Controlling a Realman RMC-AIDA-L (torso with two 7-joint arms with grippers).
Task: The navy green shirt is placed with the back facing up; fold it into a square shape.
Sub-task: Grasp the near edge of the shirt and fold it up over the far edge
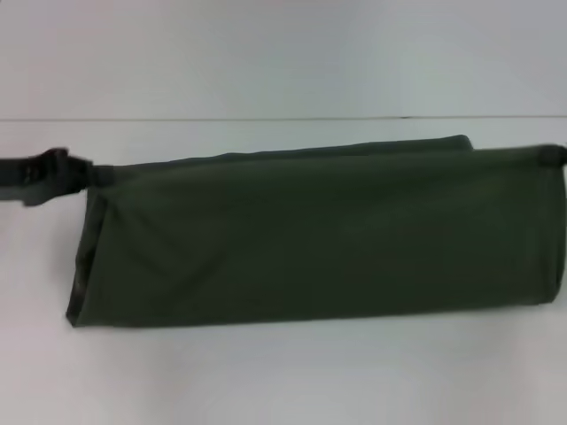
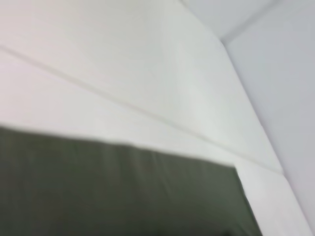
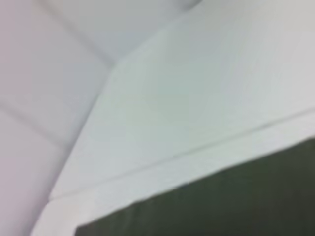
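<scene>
- The navy green shirt (image 1: 319, 239) lies across the white table (image 1: 283, 372) as a long folded band. Its far edge is lifted and stretched between the two grippers.
- The left gripper (image 1: 84, 174) is at the far left corner of the band and seems to be grasping the cloth there — I judge this from the taut edge.
- The right gripper (image 1: 551, 156) is at the far right corner, mostly out of view; it is clamped on the cloth.
- Risk: if one corner slips out, the edge will sag and the fold will land crooked.
- Risk: uneven pulling — one arm ahead of the other — may skew the band or wrinkle the layers under it.
</scene>
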